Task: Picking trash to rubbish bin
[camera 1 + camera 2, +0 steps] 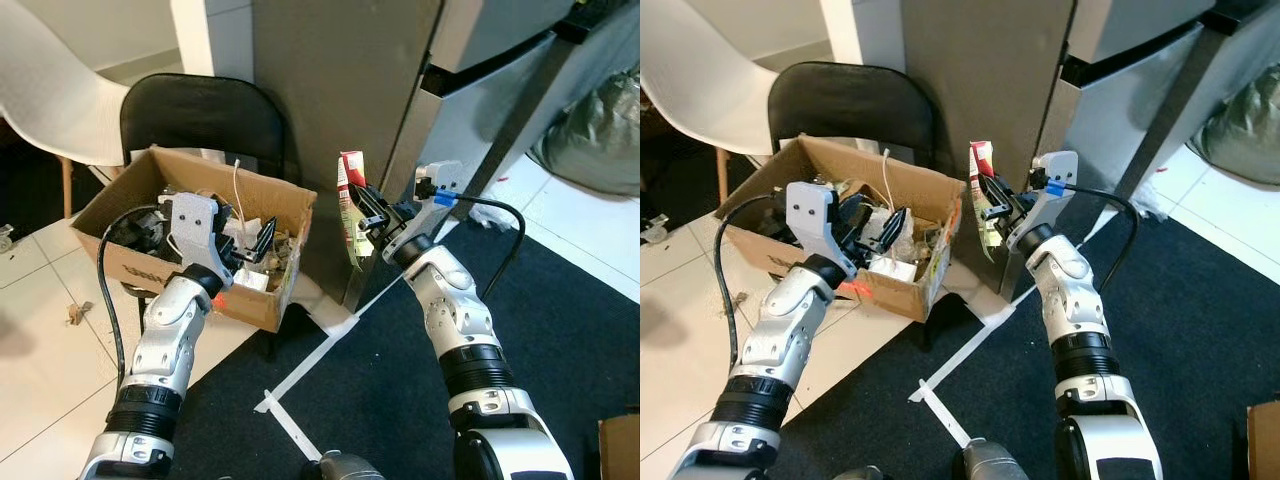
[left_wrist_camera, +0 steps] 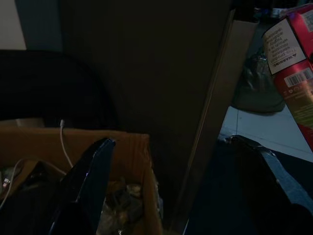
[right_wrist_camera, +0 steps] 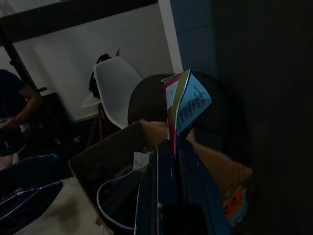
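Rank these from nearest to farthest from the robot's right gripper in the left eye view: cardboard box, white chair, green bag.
1. cardboard box, just left of the right gripper
2. green bag, far right
3. white chair, far left

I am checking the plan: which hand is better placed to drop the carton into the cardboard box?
The right hand. It already grips the carton, just beside the cardboard box. The left hand is open over the box, holding nothing.
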`<state>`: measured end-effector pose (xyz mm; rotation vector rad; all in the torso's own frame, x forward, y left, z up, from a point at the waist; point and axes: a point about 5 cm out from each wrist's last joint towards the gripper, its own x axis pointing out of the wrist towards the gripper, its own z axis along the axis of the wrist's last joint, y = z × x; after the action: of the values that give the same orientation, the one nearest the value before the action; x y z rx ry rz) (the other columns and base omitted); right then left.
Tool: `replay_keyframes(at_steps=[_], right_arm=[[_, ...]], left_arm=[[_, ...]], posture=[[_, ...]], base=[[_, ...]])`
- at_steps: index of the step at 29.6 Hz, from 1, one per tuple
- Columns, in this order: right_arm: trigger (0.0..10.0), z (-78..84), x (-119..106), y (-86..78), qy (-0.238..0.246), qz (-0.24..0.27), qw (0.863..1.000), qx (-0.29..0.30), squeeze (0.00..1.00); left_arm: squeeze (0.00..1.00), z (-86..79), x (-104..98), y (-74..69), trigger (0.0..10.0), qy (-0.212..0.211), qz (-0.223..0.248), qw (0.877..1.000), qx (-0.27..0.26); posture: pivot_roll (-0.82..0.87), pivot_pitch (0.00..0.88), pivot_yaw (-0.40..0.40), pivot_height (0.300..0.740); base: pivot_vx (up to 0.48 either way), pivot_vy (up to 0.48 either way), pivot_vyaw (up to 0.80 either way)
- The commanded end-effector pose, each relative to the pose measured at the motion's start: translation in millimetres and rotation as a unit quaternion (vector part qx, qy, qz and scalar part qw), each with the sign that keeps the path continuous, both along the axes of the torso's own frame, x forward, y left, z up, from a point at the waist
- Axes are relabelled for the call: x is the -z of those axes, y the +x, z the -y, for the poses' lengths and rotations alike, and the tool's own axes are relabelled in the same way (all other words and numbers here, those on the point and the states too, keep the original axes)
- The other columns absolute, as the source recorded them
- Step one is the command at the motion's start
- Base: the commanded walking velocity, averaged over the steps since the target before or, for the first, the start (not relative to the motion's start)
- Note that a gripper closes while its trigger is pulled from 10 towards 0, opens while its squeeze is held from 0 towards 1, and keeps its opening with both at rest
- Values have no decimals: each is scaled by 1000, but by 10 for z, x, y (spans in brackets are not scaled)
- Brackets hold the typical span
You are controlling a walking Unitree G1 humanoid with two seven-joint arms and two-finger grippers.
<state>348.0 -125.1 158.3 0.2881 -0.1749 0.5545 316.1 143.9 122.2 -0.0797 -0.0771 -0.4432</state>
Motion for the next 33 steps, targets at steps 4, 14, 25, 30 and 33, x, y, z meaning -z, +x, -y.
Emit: replay_keyframes(at_steps=[4,14,25,30,33], right_arm=[[10000,1,-11,-11,3,8,1000,-6,0],[10000,-44,-23,-53,-26,30,999,-34,0],[10000,-51,-20,-64,-30,34,998,-39,0],[10000,-37,-17,-49,-22,28,999,-30,0],[10000,-35,-17,-48,-21,27,999,-30,0]], left_arm=[[0,10,3,-10,10000,1,3,1000,0],[0,7,2,-11,10000,3,4,1000,2],[0,14,1,-13,10000,4,4,1000,3],[0,17,-1,-13,10000,3,4,1000,4],[0,18,-1,-12,10000,3,3,1000,4]], posture=[[36,0,-29,740],[37,0,-27,740],[37,0,-26,740],[35,0,-27,740],[35,0,-27,740]], base=[[292,0,0],[274,0,143],[272,0,782],[267,0,156],[266,0,0]])
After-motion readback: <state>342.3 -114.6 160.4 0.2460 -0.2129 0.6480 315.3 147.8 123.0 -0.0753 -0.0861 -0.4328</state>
